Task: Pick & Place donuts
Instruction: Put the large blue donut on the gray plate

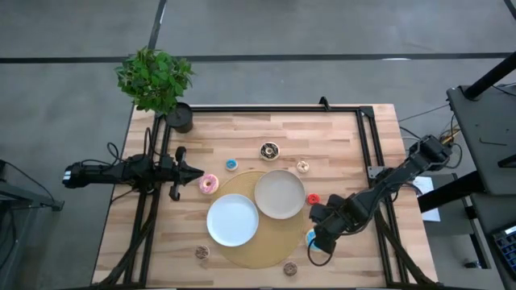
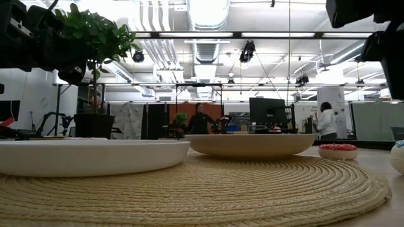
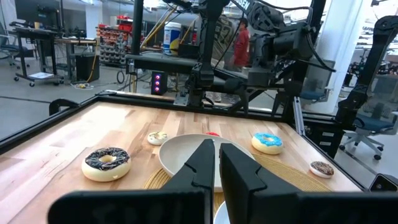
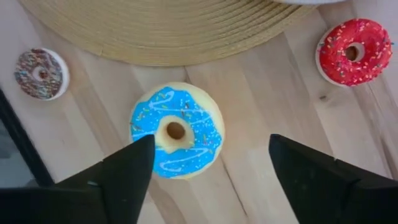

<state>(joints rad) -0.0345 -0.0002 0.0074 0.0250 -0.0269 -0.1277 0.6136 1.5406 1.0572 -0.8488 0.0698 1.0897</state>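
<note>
My right gripper (image 4: 211,163) is open and points down over the blue-sprinkled donut (image 4: 176,132), which lies flat on the wood by the mat's edge (image 1: 311,237); one finger stands close to its rim, the other well clear. My left gripper (image 3: 216,169) is shut and level above the table's left part (image 1: 192,171), just short of the pink donut (image 1: 209,184). The chocolate donut (image 3: 107,163), the mini cream (image 3: 156,137), mini blue (image 1: 231,164), red (image 4: 353,51) and brown ones (image 4: 40,73) lie on the table.
A round woven mat (image 1: 266,251) carries a white plate (image 1: 232,219) and a beige plate (image 1: 280,193). A potted plant (image 1: 155,79) stands at the far left corner. Another brown mini donut (image 1: 201,252) lies near the front edge. People stand in the room behind.
</note>
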